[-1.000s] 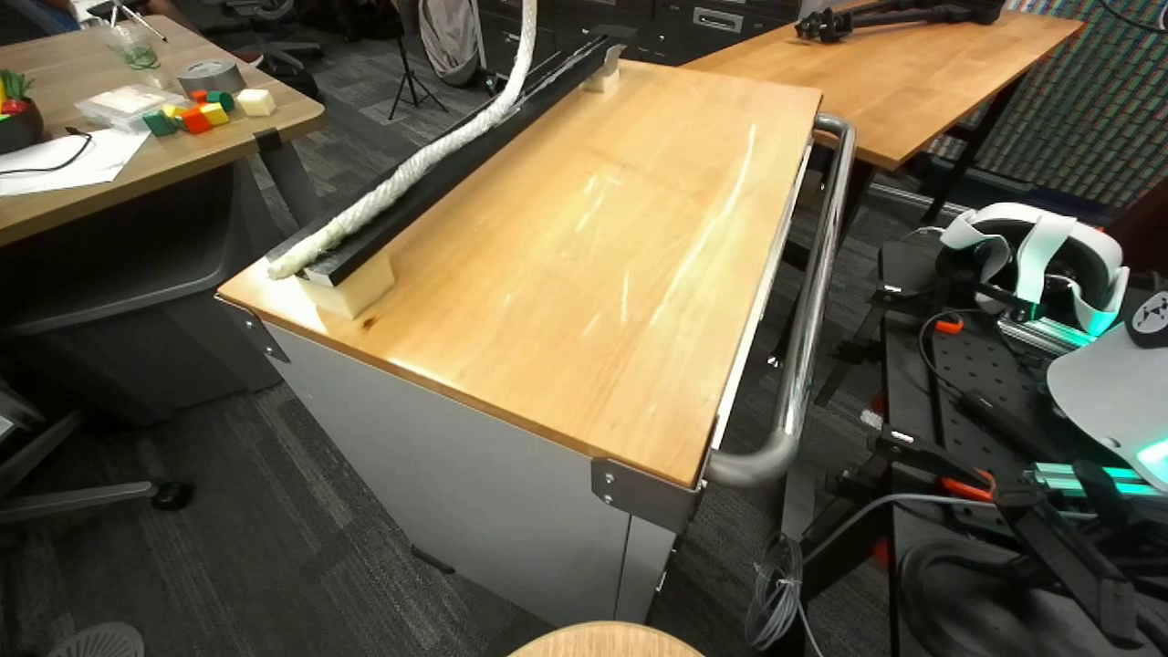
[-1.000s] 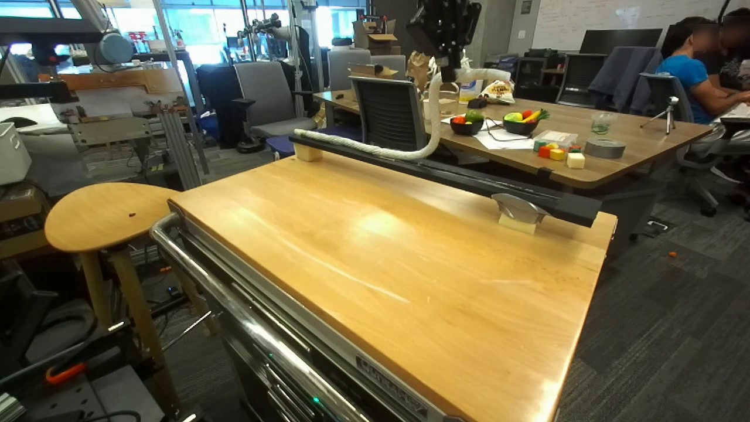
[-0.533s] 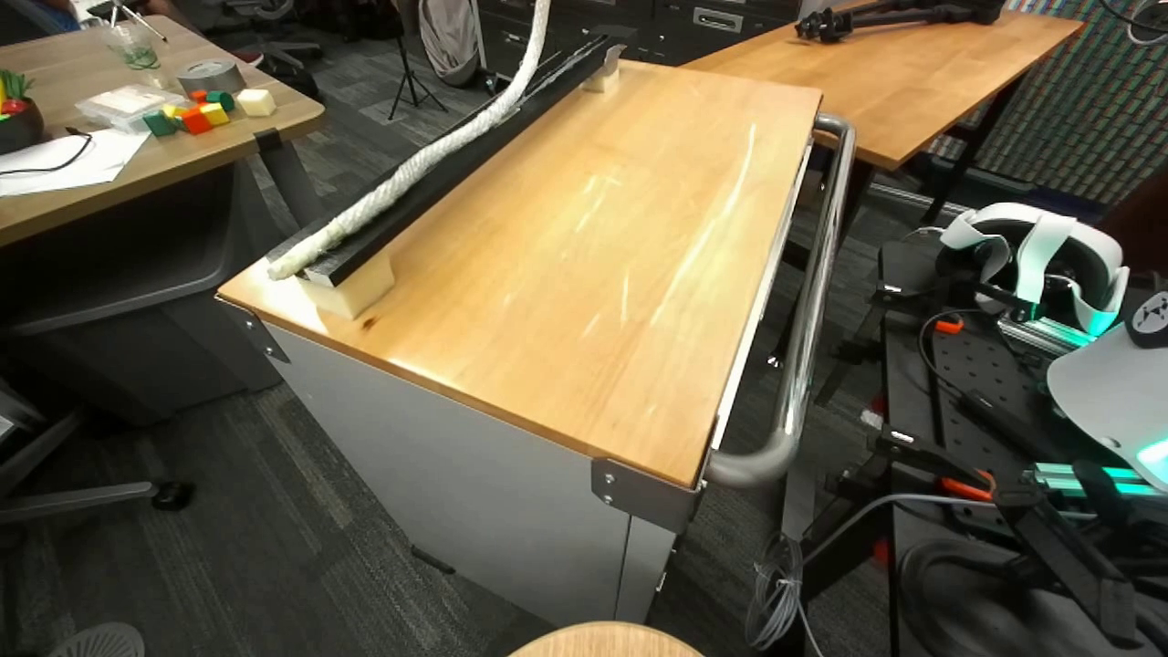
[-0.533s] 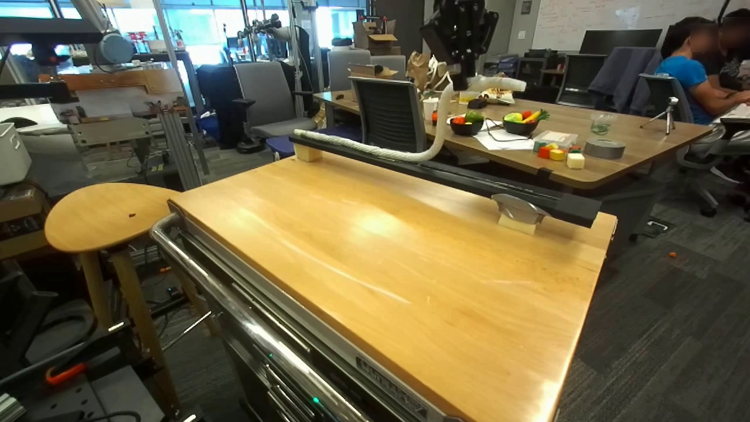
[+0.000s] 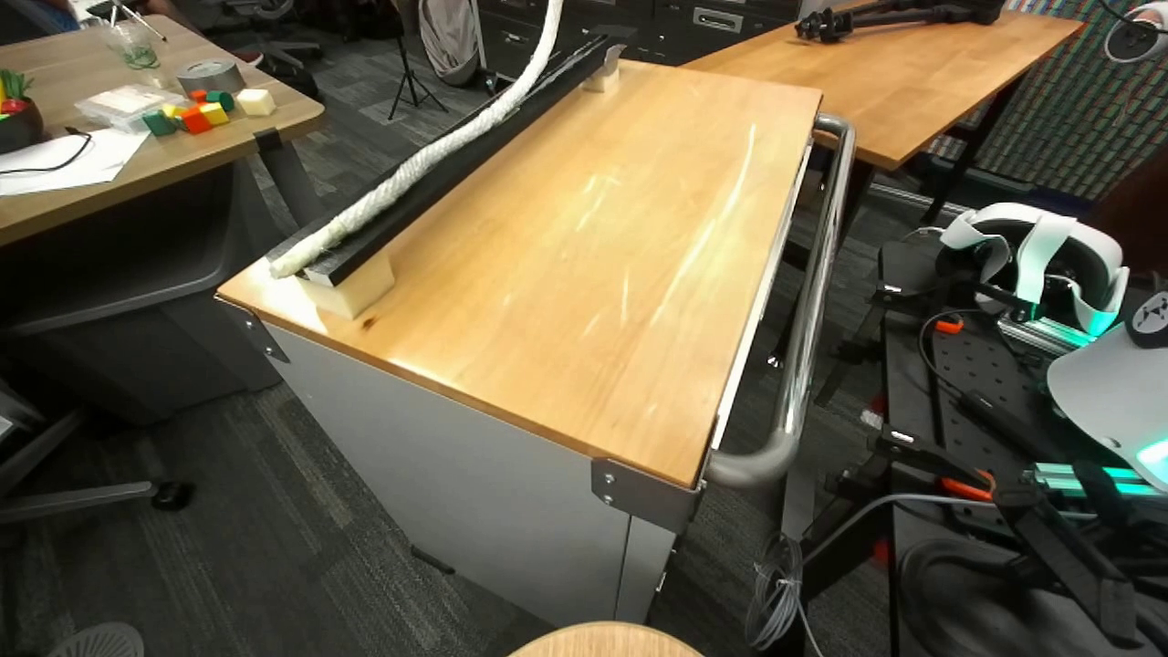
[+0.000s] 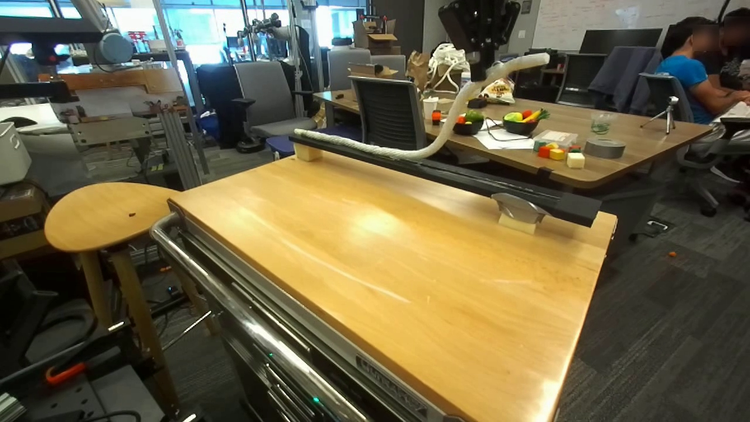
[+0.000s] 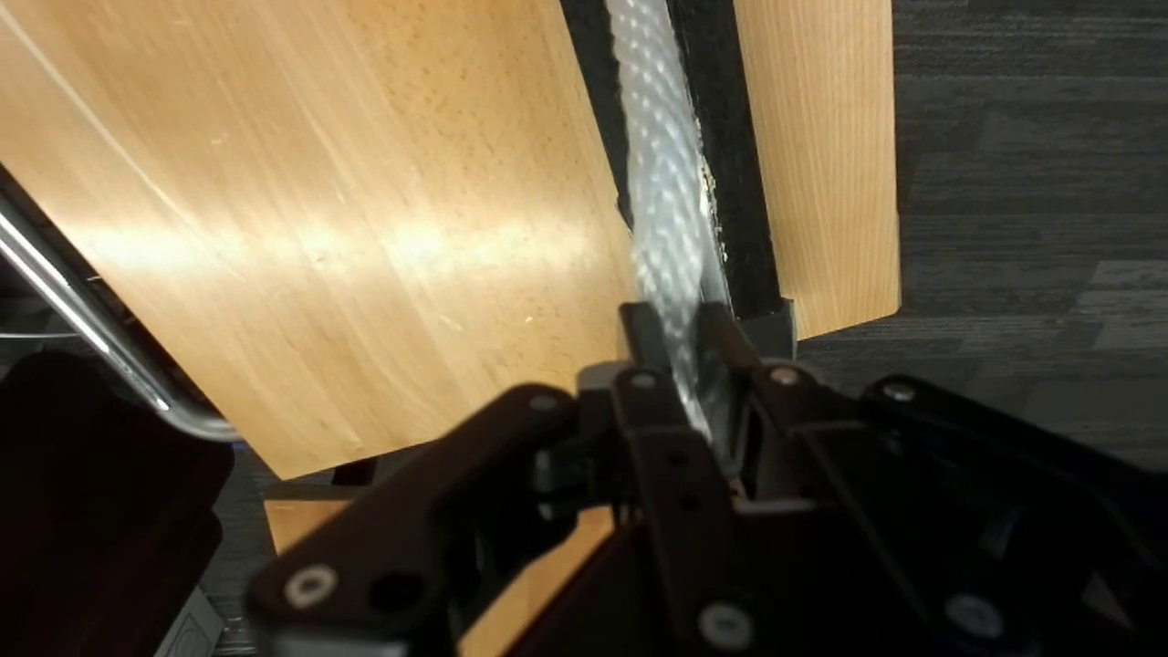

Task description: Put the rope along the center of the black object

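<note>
The black object (image 6: 480, 180) is a long rail lying along the far edge of the wooden tabletop (image 6: 375, 264), raised on cream blocks (image 5: 356, 290). About half of the white rope (image 5: 415, 169) rests along it, from the end farther from the camera in that exterior view. From mid-rail the rope (image 6: 450, 124) rises at a slant to my gripper (image 6: 479, 75), shut on it well above the rail. A short free tail sticks out past the fingers, up and to the right. In the wrist view the rope (image 7: 666, 164) runs over the rail (image 7: 739, 182) into my gripper (image 7: 677, 318).
A grey curved metal piece (image 6: 518, 206) stands against the rail near its other end, above a cream block (image 6: 517, 223). Behind the rail is another table (image 6: 638, 138) with bowls, coloured blocks and tape. A metal tube handle (image 5: 826, 237) lines the opposite side of the tabletop.
Holding the rope, my gripper has moved to the right along the rail. The raised stretch of rope has gone from nearly upright to slanted, and its free tail now points right and slightly upward.
</note>
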